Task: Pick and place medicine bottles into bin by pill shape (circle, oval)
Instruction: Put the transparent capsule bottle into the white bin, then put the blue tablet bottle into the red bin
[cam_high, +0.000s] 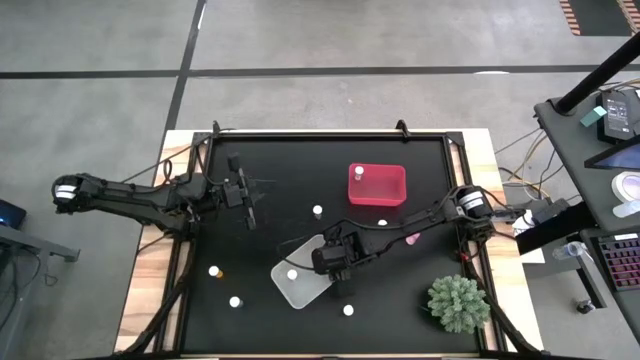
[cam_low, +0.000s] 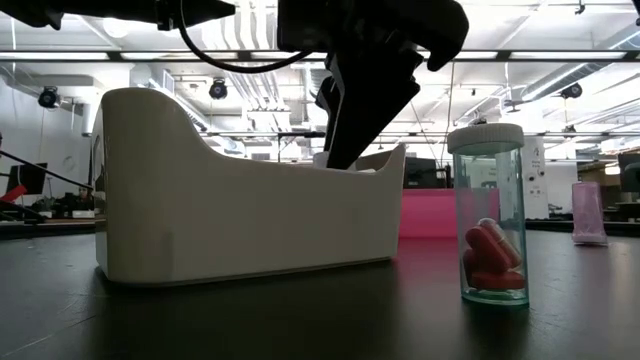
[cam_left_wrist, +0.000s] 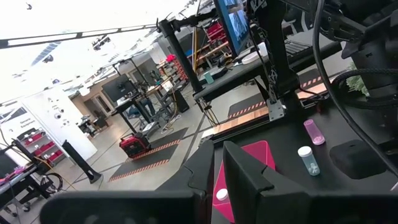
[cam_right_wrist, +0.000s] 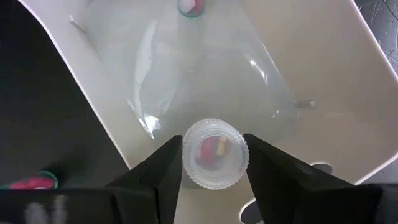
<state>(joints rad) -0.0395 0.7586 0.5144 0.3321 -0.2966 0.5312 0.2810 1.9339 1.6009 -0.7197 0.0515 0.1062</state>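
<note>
Over the white bin (cam_high: 300, 280), near the middle of the table and a bit toward 6 o'clock in the high view, the right gripper (cam_right_wrist: 213, 163) hangs with a small clear bottle (cam_right_wrist: 214, 154) between its fingers (cam_right_wrist: 158, 174). The fingers stand right beside the ribbed cap on both sides, but I cannot tell if they pinch it or have just let go. Inside the bin another bottle (cam_right_wrist: 190, 6) already lies near the far wall. If the fingers open while the bottle is off to one side, it may tip and roll, or bump the one already there. If they pull up while gripping, the bottle could come out again. The red bin (cam_high: 377, 185) sits at about 1 o'clock from the white one, so a mix-up of pill shapes is also a risk. More bottles, like the teal one with red pills (cam_low: 490, 215), stand loose on the black table (cam_high: 280, 165). The left gripper (cam_high: 247, 200) waits at 10 o'clock, nearly shut and holding nothing.
</note>
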